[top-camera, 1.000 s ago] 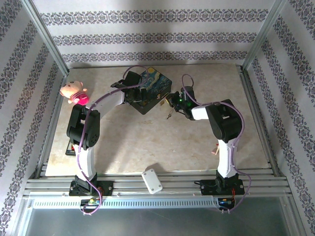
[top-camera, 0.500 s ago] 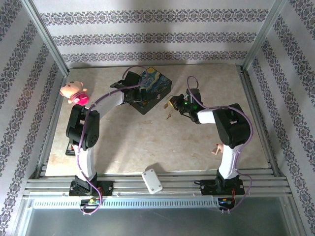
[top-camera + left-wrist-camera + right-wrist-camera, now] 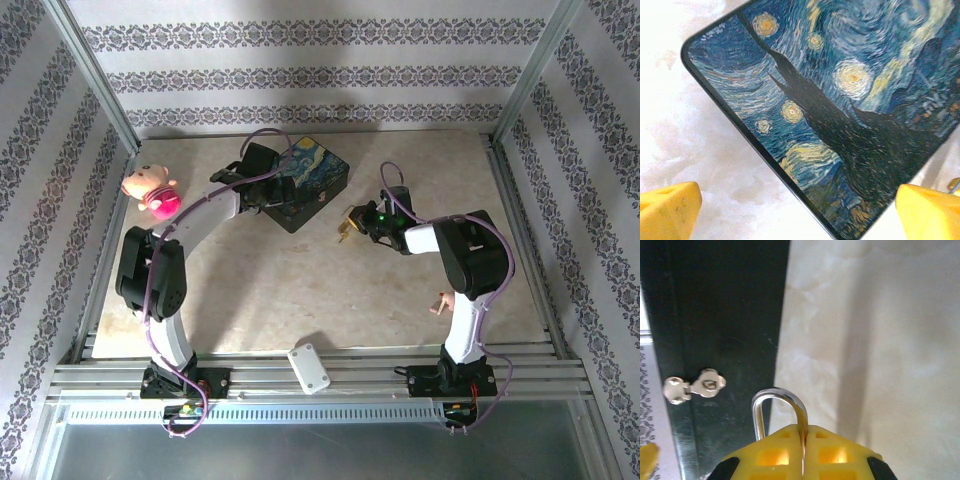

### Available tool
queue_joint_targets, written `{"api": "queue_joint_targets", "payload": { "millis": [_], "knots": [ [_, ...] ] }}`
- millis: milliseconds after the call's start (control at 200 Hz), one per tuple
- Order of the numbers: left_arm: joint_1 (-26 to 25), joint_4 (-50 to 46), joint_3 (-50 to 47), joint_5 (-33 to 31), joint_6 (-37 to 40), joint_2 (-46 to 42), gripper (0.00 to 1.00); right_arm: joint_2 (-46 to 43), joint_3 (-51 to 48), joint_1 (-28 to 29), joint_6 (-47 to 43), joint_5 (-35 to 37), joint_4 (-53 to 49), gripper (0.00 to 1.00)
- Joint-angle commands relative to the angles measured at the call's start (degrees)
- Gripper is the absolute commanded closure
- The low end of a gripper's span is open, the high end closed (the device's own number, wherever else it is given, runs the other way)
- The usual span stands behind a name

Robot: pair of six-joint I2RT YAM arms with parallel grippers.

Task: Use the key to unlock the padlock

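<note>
Padlock point(image 3: 778, 396) pinched in R gripper point(image 3: 351, 219), shackle poking out btwn pressed-together yellow fingers point(image 3: 840, 456), just right of tin point(image 3: 318, 172), mid-table. L gripper point(image 3: 797, 210) spread wide over tin lid.

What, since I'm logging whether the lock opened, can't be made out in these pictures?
1. Padlock body: right wrist view, hidden behind the right fingers; whether its shackle is released, likewise.
2. Key: right wrist view, out of sight.
3. Brass bit: left wrist view, cut off by the right edge.
</note>
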Motion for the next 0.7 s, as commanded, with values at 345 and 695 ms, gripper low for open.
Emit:
{"api": "queue_joint_targets", "payload": {
  "millis": [345,695],
  "knots": [
    [1.06,1.52,-3.4,-0.01,-1.45,-5.36,0.01,-4.0,-2.13,-1.79,-10.21,5.91,-11.86,0.98],
    [2.02,2.13,-5.57,0.84,-2.33,-9.45,0.01,-10.96,-2.62,-1.87,-14.34,8.76,-18.84,0.68]
  ]
}}
